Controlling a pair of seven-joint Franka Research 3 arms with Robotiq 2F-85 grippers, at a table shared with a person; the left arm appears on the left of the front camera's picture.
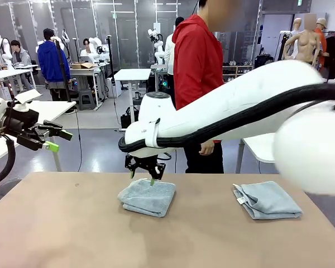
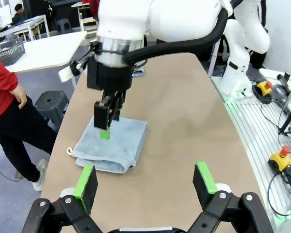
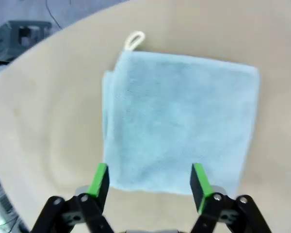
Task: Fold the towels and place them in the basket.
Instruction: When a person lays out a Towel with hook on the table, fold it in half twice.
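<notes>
Front view, from left to right: the left gripper [image 1: 54,139] hangs off the table's left edge, jaws wide apart and empty. The right gripper [image 1: 147,170] sits just above the far edge of the folded towel [image 1: 148,196] near the table's middle. A second towel [image 1: 267,200], also folded, lies well apart to the right, white tag at its left edge. A person in red stands at the far side.

Right wrist view puts the green pads [image 3: 100,178] spread over the near edge of the towel [image 3: 182,119], gripping nothing; the cloth lies flat and square, loop at a far corner.

Judgement: the fold looks done and the step in hand is the pick-up. To do it well, take all layers at one edge, pinch deep enough that the fold does not fall open, then lift straight.

A wire basket [image 2: 9,50] sits on another table in the left wrist view; whether it holds anything I cannot tell
</notes>
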